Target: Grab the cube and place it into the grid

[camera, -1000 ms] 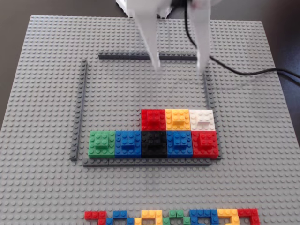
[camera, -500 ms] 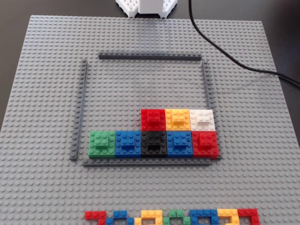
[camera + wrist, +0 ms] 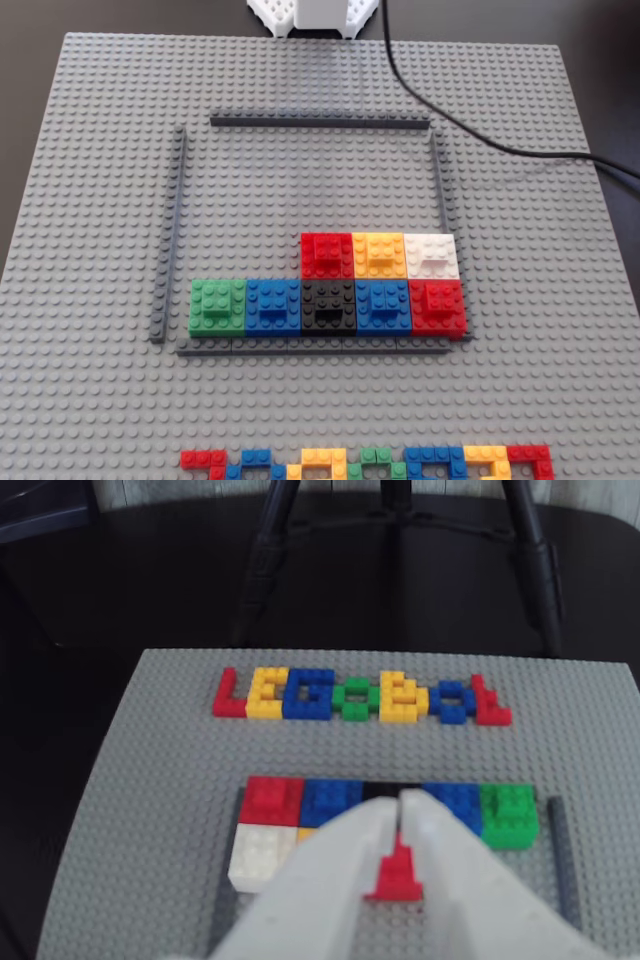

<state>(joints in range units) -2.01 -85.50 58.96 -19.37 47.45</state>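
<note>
Two red cubes sit inside the grid of thin dark-grey bars. One is at the left end of a short row beside an orange and a white block. The other ends the front row of green, blue, black and blue blocks. In the wrist view my gripper hangs above the grid, its white fingers almost touching and holding nothing. Through the narrow gap I see part of the short-row red cube lying on the plate. The other red cube is left of the fingers. The gripper is out of the fixed view.
The light-grey baseplate lies on the table. A multicoloured strip of flat pieces lies at its front edge and also shows in the wrist view. A black cable crosses the back right. The white arm base is at the back. Dark tripod legs stand beyond the plate.
</note>
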